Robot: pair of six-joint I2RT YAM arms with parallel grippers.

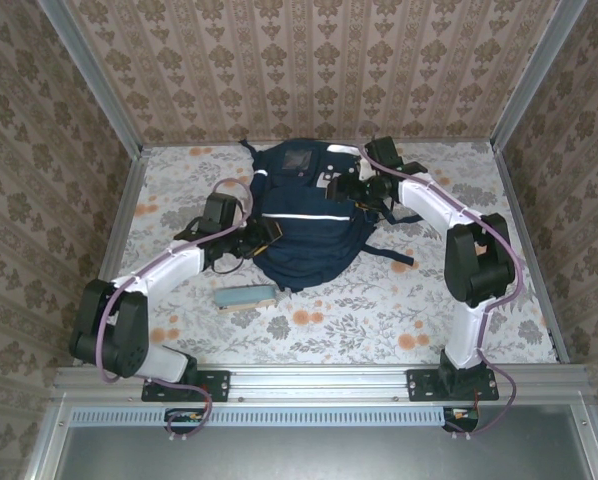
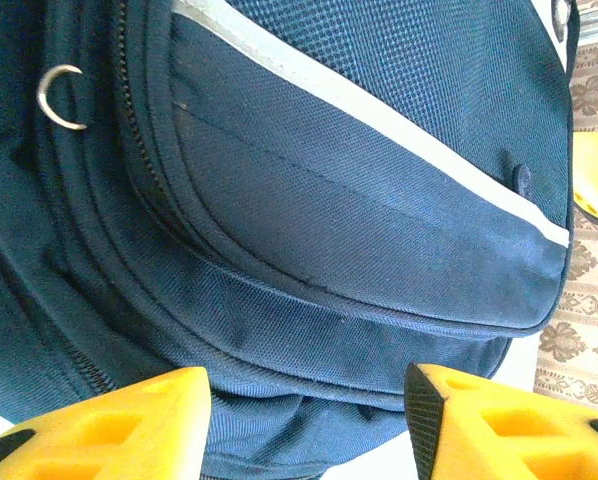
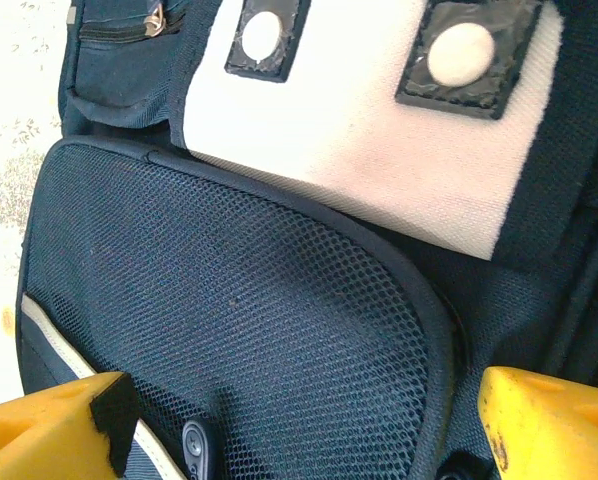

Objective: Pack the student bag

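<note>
Room: a booth walled in brown damask wallpaper (image 1: 309,60), with a table (image 1: 399,320) under a floral cloth.
Left gripper (image 2: 307,405): yellow fingers (image 2: 119,425) stand well apart at the bottom of the left wrist view. They hold nothing, and the bag's rounded lower edge lies in the gap.
Ahead of it: a front pocket crossed by a white stripe (image 2: 379,110), with a metal ring (image 2: 61,97) at upper left.
Right gripper (image 3: 304,400): jaws spread wide, one finger in each lower corner of the right wrist view, hovering over a mesh pocket (image 3: 239,320).
Beyond it: a white panel (image 3: 359,150) along the top carrying two dark patches (image 3: 464,50) with pale round studs.
Student bag (image 1: 309,240): lies flat at the centre of the overhead frame and reaches towards the back wall. The left arm meets its left flank and the right arm its upper right.
Loose item: a small pale blue-green block (image 1: 246,297) on the cloth, just below and left of the bag and apart from it.
</note>
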